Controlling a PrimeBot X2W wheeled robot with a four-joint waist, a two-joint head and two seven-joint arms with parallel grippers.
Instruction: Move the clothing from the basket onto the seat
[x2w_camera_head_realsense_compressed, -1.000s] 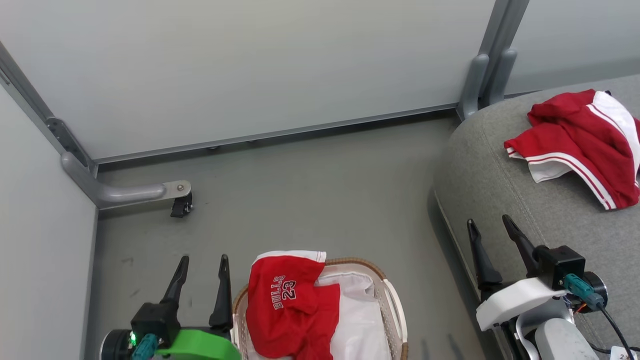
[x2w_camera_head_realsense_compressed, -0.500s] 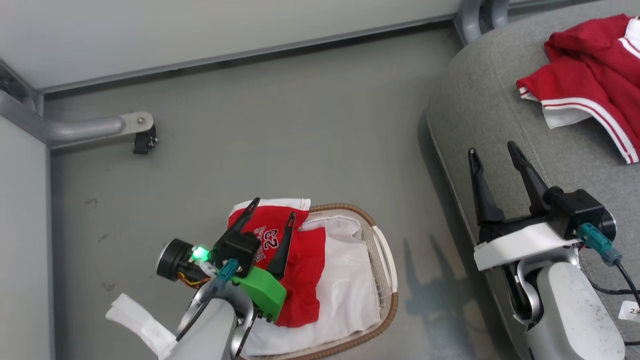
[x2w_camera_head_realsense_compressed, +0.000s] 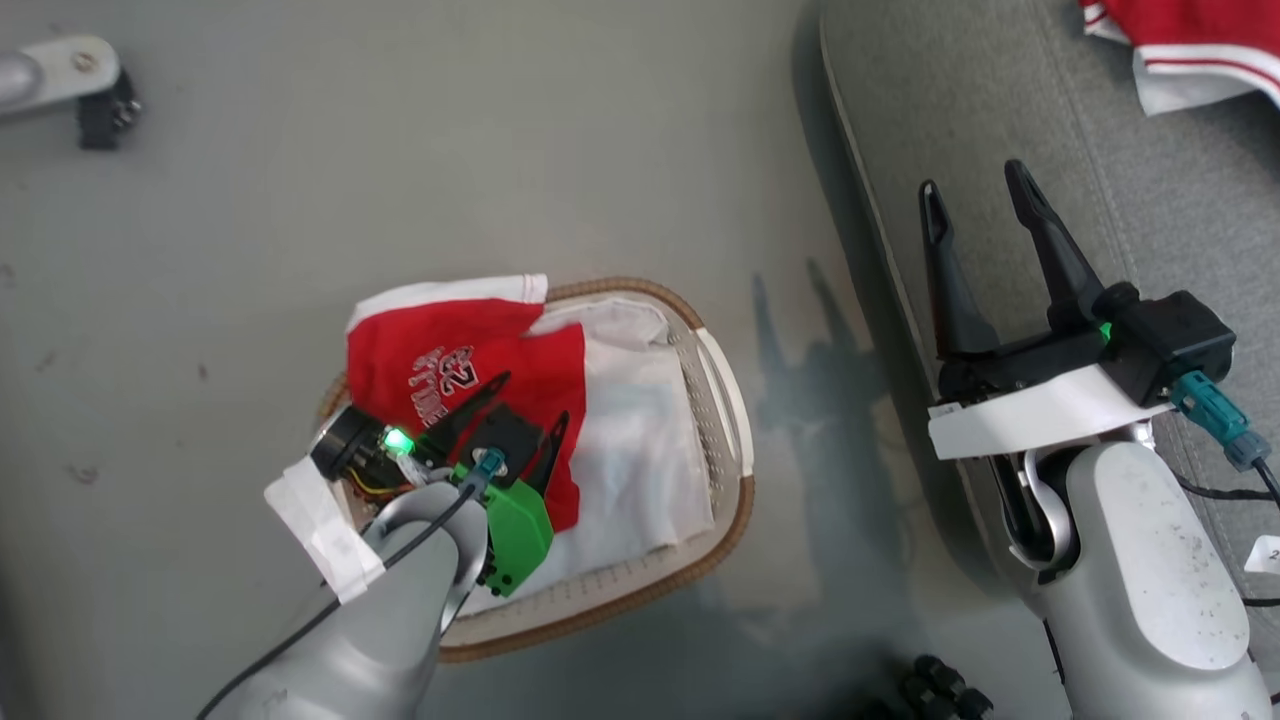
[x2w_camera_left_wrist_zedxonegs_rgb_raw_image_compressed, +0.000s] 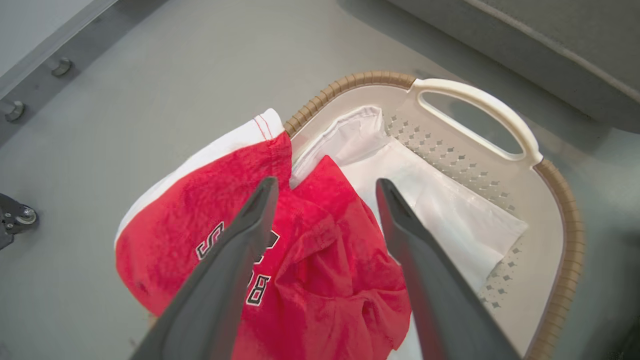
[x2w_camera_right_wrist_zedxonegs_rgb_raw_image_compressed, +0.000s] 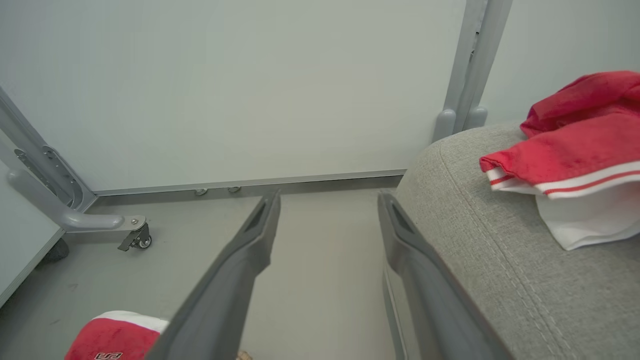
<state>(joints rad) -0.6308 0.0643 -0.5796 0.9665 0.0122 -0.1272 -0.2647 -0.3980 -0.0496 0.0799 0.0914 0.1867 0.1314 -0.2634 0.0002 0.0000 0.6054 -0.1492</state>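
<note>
A red garment (x2w_camera_head_realsense_compressed: 440, 365) (x2w_camera_left_wrist_zedxonegs_rgb_raw_image_compressed: 320, 260) with white lettering lies in the white basket (x2w_camera_head_realsense_compressed: 715, 395) (x2w_camera_left_wrist_zedxonegs_rgb_raw_image_compressed: 530, 200), draped over its far left rim. My left gripper (x2w_camera_head_realsense_compressed: 528, 398) (x2w_camera_left_wrist_zedxonegs_rgb_raw_image_compressed: 325, 186) hangs open just above that garment, fingers astride its bunched folds, apart from the cloth as far as I can tell. A second red garment (x2w_camera_head_realsense_compressed: 1190, 40) (x2w_camera_right_wrist_zedxonegs_rgb_raw_image_compressed: 565, 145) with white stripes rests on the grey seat (x2w_camera_head_realsense_compressed: 1000, 100) (x2w_camera_right_wrist_zedxonegs_rgb_raw_image_compressed: 505, 240). My right gripper (x2w_camera_head_realsense_compressed: 972, 178) (x2w_camera_right_wrist_zedxonegs_rgb_raw_image_compressed: 327, 197) stands open over the seat's left edge, holding nothing.
A loose white cloth (x2w_camera_head_realsense_compressed: 645, 430) (x2w_camera_left_wrist_zedxonegs_rgb_raw_image_compressed: 450, 200) covers part of the basket's inside. The basket sits on grey floor (x2w_camera_head_realsense_compressed: 400, 150) left of the seat. A caster foot (x2w_camera_head_realsense_compressed: 95, 95) (x2w_camera_right_wrist_zedxonegs_rgb_raw_image_compressed: 135, 240) of a grey partition frame stands at the far left. Pale partition walls (x2w_camera_right_wrist_zedxonegs_rgb_raw_image_compressed: 250, 90) close the back.
The head camera has tilted down, so the whole picture shifted up. My left arm has reached over the basket and come down above the red garment. The right gripper has moved sideways and a little down.
</note>
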